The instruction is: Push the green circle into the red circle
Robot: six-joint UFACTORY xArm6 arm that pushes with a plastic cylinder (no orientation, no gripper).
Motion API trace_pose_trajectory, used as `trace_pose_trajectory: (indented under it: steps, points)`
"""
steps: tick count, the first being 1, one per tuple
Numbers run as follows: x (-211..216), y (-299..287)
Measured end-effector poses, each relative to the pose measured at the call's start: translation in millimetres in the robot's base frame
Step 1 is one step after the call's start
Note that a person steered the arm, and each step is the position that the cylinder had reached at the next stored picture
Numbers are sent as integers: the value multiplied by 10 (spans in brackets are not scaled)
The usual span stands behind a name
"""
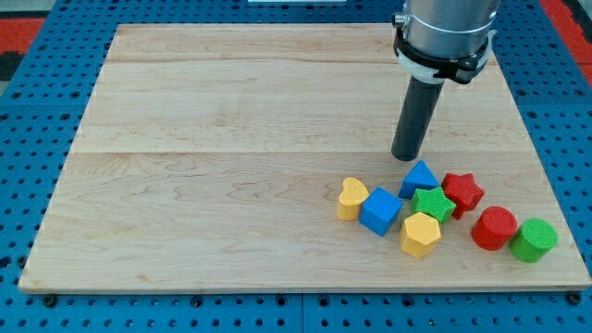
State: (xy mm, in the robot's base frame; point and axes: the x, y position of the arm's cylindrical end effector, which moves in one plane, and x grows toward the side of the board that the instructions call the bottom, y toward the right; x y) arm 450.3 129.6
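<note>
Camera view: wooden board (pixel 231 139) on a blue pegboard. Green circle (pixel 534 240) near the bottom right corner, touching or all but touching the red circle (pixel 494 228) on its left. Task judged essentially finished; at most a small nudge leftward left. My tip (pixel 405 157) resting just above the blue triangular block (pixel 420 178), well apart from both circles. No jaws here, only a bare rod, holding nothing. Cluster alongside: red star (pixel 462 191), green star (pixel 432 203), yellow hexagon (pixel 420 233), blue cube (pixel 380 211), yellow heart (pixel 351 198).

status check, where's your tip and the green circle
My tip above the blue block, touching nothing. Green circle already against red circle, its right. Nothing between.
</note>
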Motion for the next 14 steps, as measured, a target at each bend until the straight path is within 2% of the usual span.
trace_pose_trajectory:
  steps: [2,3,4,5,6,7,9,10,14]
  points:
    - [0,9]
    - [-130,20]
    - [-475,142]
    - [-814,1024]
    - [-657,1923]
    - [-373,2156]
    - [1072,2045]
    - [1484,1769]
    - [1358,1668]
